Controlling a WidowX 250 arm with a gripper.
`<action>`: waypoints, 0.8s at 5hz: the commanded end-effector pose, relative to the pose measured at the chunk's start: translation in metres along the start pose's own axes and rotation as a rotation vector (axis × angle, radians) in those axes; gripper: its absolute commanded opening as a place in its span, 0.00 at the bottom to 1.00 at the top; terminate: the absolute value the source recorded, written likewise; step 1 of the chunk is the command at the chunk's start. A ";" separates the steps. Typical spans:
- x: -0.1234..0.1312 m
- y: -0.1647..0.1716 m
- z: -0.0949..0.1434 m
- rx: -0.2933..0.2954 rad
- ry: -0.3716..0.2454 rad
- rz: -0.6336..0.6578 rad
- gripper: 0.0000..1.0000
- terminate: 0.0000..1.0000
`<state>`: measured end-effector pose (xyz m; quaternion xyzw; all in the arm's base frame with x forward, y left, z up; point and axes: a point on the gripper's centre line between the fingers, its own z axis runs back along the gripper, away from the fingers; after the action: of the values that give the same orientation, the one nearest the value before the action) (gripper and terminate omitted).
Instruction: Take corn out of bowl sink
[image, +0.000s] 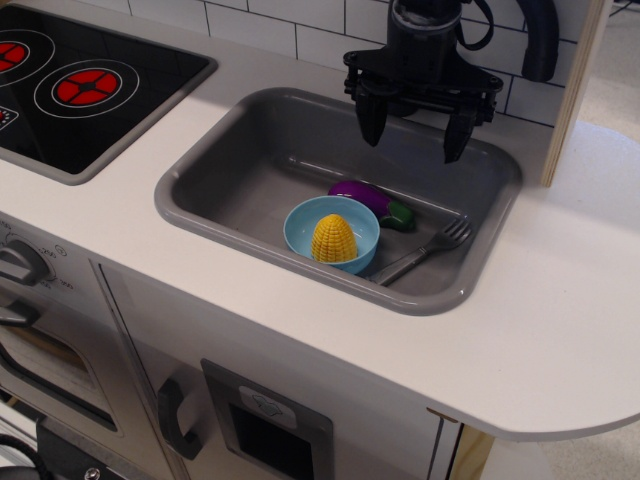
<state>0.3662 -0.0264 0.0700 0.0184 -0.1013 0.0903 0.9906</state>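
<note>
Near the frame's centre you have the yellow corn (333, 238), its surface patterned in bumpy kernel rows, sitting in the light blue bowl (302, 222). Just behind it you see a purple eggplant (362, 195) with a green cap. Right of the bowl lies a grey fork (428, 249), close in tone to the grey sink (250, 160). Your tool (412, 137), at upper centre, is black. The counter (560, 300) is white, the wall tiles (320, 25) white with dark grout lines. At upper left, the stovetop (90, 90) is black with red rings.
</note>
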 end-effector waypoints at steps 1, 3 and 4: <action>0.000 0.000 0.000 0.000 0.000 0.000 1.00 0.00; -0.026 0.036 -0.004 -0.013 -0.020 0.100 1.00 0.00; -0.033 0.051 -0.008 -0.010 -0.008 0.142 1.00 0.00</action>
<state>0.3204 0.0180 0.0352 0.0078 -0.0730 0.1609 0.9842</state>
